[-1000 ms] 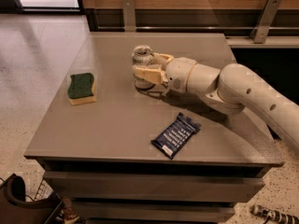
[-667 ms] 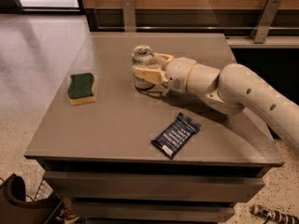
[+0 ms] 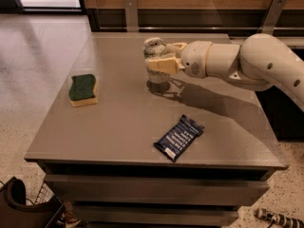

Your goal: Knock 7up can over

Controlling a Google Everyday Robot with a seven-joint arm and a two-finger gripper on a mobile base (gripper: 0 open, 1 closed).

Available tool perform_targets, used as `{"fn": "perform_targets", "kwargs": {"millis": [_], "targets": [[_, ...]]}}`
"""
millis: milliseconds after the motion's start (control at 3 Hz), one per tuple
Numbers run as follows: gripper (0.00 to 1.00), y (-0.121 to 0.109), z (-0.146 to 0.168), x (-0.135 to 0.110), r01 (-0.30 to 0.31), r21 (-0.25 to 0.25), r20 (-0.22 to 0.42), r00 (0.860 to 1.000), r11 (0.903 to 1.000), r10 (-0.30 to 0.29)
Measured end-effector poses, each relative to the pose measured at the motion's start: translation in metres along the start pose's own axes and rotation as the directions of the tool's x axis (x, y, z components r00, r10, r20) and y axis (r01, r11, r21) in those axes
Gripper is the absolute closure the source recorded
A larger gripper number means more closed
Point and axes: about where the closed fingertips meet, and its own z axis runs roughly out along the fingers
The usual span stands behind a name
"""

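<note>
The 7up can [image 3: 154,47], pale silver with a silver top, is held upright just above the back middle of the grey table [image 3: 118,127]. My gripper [image 3: 160,56] reaches in from the right and is closed around the can's body. One cream finger [image 3: 161,64] crosses the can's front and the other [image 3: 177,45] lies behind it to the right. The lower part of the can shows below the near finger, just above its shadow on the table.
A green and yellow sponge [image 3: 83,89] lies at the table's left. A dark blue snack wrapper [image 3: 179,137] lies near the front edge. My white arm [image 3: 247,61] spans the table's right side. A wooden wall with metal posts [image 3: 131,13] runs behind.
The gripper and the can between its fingers have shifted a little to the right and up off the table. The sponge and the wrapper have not moved.
</note>
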Motion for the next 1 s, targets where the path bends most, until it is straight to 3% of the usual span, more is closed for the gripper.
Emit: {"fn": "perform_targets", "kwargs": {"millis": [333, 667, 1000], "targets": [[1.0, -0.008, -0.016, -0.005, 0.031, -0.037, -0.142, 0.989, 0.9988, -0.036], [1.0, -0.009, -0.024, -0.002, 0.05, -0.056, -0.231, 0.971, 0.9972, -0.062], [1.0, -0.002, -0.026, 0.007, 0.09, -0.087, -0.375, 0.92, 0.9921, -0.117]]}}
